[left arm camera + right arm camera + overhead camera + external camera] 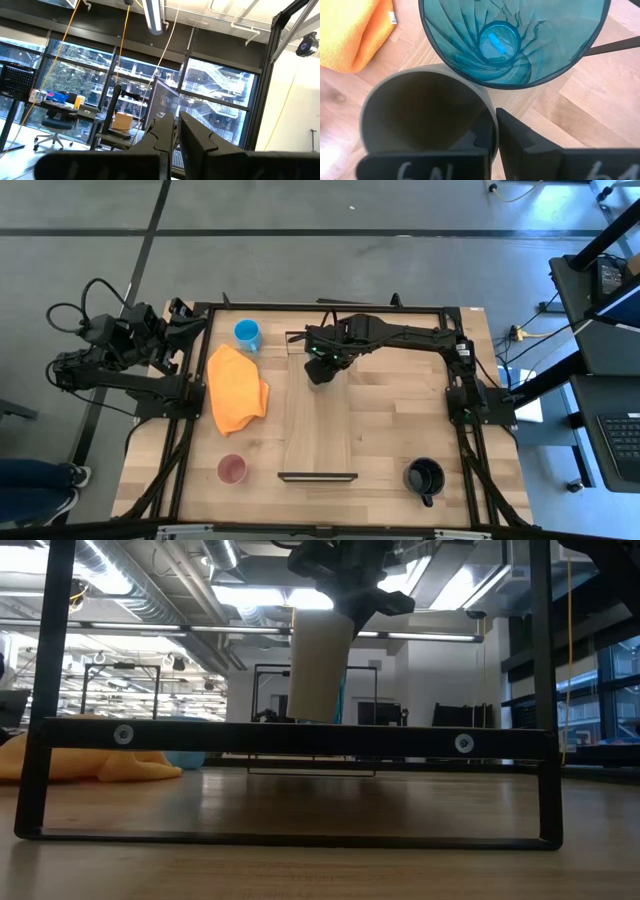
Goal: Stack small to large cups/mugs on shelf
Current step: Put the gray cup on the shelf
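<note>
right gripper pinching olive-green cup rim, beside empty teal tumbler

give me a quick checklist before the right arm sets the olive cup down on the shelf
1. Grip: right tool pinches the olive-green cup at its rim: ok.
2. Cup upright in the low view: ok.
3. Clear of the teal tumbler: close beside it, gap cannot tell.
4. Cup over the shelf: ok in the high view.
5. Height above the plank: cannot tell.
6. Left tool parked off the table's left edge: ok.
</note>
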### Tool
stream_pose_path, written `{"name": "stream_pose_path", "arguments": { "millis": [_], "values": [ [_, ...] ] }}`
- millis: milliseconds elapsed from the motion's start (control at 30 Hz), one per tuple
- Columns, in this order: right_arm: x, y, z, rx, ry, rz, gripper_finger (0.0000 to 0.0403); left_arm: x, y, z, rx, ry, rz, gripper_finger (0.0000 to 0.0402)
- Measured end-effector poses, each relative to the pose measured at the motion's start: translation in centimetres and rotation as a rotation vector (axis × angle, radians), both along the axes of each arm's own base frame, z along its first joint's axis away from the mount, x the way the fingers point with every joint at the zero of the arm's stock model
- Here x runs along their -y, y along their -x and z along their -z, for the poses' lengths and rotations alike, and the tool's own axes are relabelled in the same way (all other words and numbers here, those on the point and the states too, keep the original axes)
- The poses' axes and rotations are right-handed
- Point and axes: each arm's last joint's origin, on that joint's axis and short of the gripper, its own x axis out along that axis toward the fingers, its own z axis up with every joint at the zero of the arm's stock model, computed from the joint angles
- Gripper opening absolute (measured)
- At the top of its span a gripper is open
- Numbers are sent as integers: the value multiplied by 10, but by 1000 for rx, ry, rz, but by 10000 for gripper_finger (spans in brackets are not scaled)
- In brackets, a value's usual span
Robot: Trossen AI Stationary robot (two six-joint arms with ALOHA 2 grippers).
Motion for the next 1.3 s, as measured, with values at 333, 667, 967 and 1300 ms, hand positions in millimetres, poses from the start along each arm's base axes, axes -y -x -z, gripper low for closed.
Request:
{"name": "stream_pose_path", "arguments": {
  "millis": [333, 667, 967, 1300],
  "values": [
    [-7, -1, 0, 2, 17, 9, 22, 0, 0, 0, 0, 0, 0, 22],
    [-24, -2, 0, 6, -14, -8, 22, 0, 0, 0, 0, 0, 1, 22],
    [-13, -1, 0, -4, 22, 6, 22, 0, 0, 0, 0, 0, 0, 22],
    [-13, 3, 1, -39, 19, -2, 22, 0, 0, 0, 0, 0, 1, 22]
  ]
}}
